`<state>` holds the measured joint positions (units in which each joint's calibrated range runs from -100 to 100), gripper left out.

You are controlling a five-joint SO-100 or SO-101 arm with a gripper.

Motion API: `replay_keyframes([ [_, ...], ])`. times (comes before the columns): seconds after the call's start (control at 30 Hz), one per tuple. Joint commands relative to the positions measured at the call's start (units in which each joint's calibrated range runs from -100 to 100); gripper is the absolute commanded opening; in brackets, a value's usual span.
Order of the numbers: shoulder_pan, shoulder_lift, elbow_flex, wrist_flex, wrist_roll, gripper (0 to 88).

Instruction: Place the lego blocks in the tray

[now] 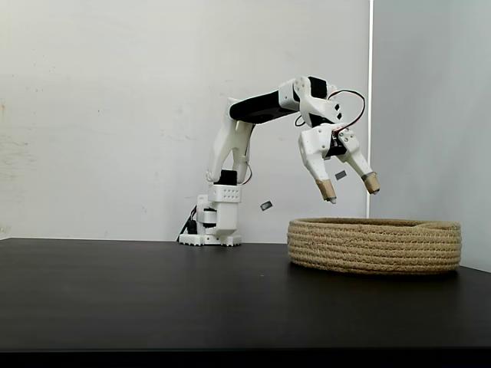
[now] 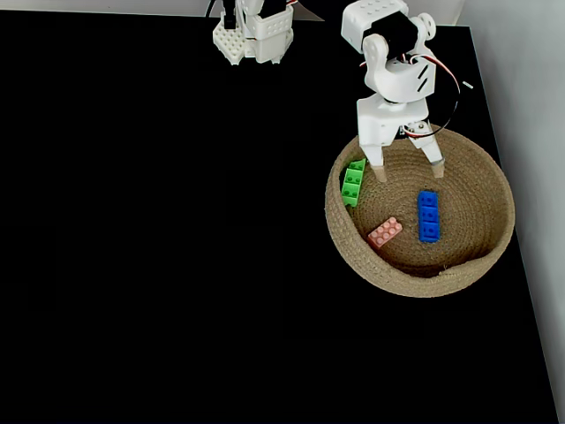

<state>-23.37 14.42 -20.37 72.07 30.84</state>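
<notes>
The white arm reaches from its base (image 1: 213, 222) at the back of the black table (image 1: 138, 299) out over the rope basket (image 1: 376, 247). The gripper (image 1: 350, 192) hangs just above the basket's rim in the side-on fixed view, fingers spread apart and holding nothing. Seen from above, the gripper (image 2: 408, 170) sits over the basket's (image 2: 459, 265) far edge. All three blocks lie inside: the green block (image 2: 353, 182) against the left wall beside one fingertip, the pink block (image 2: 385, 231) lower down, and the blue block (image 2: 428, 215) to its right.
</notes>
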Motion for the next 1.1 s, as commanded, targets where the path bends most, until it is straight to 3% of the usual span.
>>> replay_keyframes([
  [0.0, 3.50, -11.07, 0.99, -0.22, -0.59, 12.3],
  [0.1, 7.87, -19.41, 9.66, -1.22, 0.00, 0.0],
  [0.5, 27.33, -51.99, 61.91, -15.30, 11.72, 0.0],
  [0.87, 27.25, -80.11, 101.13, -20.30, 16.21, 0.0],
  [1.07, 27.74, -95.93, 113.80, -12.97, 17.88, 0.0],
])
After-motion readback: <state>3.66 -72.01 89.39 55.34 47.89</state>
